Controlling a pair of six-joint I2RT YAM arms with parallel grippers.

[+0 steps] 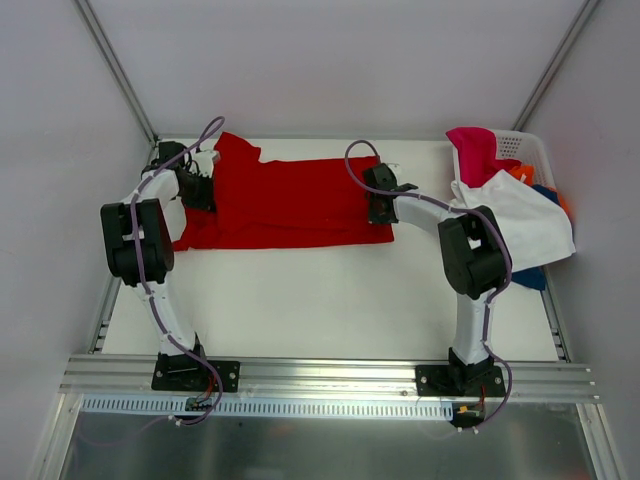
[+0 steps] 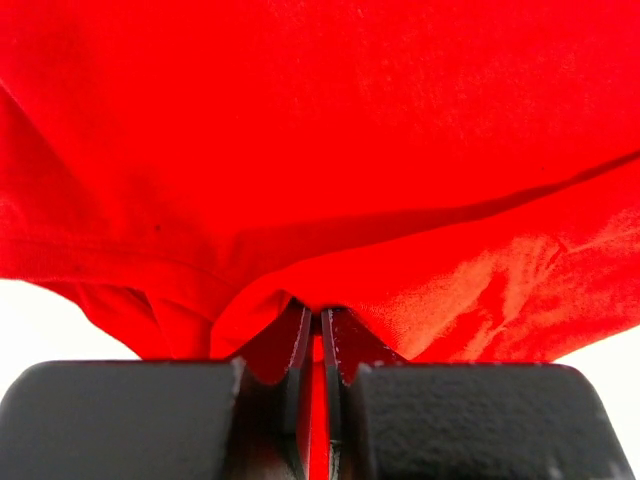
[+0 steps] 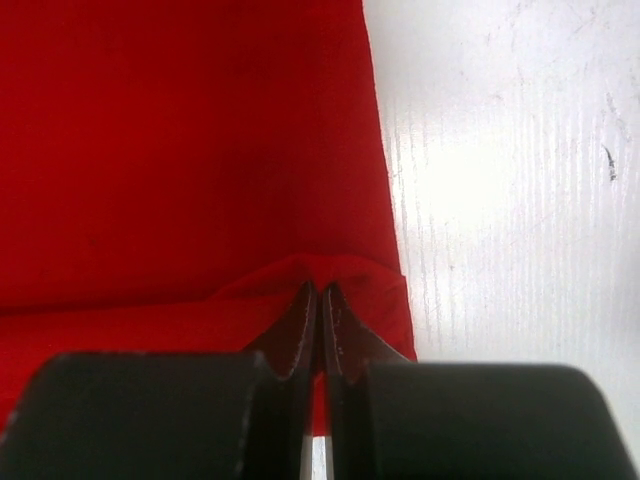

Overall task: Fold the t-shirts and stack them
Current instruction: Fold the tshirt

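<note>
The red t-shirt [image 1: 290,205] lies flat across the far part of the table [image 1: 320,300], stretched between the two hands. The left gripper [image 2: 322,330] is pinched closed on a bunched fold of red cloth at the sleeve end. The right gripper [image 3: 320,310] is likewise clamped on the hem corner at the shirt's other end, where the cloth puckers up into its closed jaws.

By my reading the work is early. This shirt looks only partly folded, a long band with one sleeve sticking out beyond the left hand, and no stack shows anywhere. The white shirt [image 1: 520,220], pink shirt [image 1: 475,150], orange shirt [image 1: 522,175] and blue shirt [image 1: 532,278] wait heaped in and over the basket [image 1: 520,145], off to the outer side of the right hand.

The shirt's edge ends just outside the right hand, with bare table beyond it. On the near side of both hands lies a broad stretch of tabletop, probably the best room for folding. The left hand sits near the far corner, close to the walls.
</note>
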